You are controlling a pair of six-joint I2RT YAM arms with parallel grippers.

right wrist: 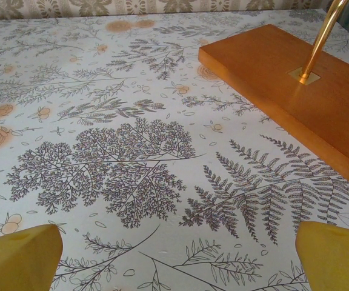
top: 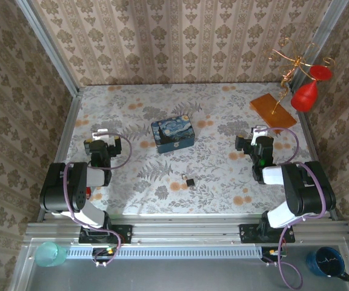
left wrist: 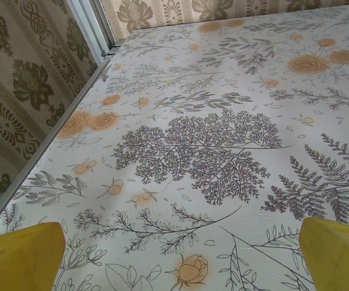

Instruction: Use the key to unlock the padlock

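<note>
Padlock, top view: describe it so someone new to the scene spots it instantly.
Find the blue starry-painting box near the middle of the floral table. Nearer the arm bases and slightly right of it, apart from it, lies the padlock. It is tiny, with a black squarish body and a thin silvery shackle, far smaller than the box.

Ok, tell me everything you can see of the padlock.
The padlock is tiny, with a black squarish body and a thin silvery shackle at its upper-left end. It lies on the flowered table, apart from the blue painted box and on its near side. Only the table touches it. It is too small to tell whether it is locked.
</note>
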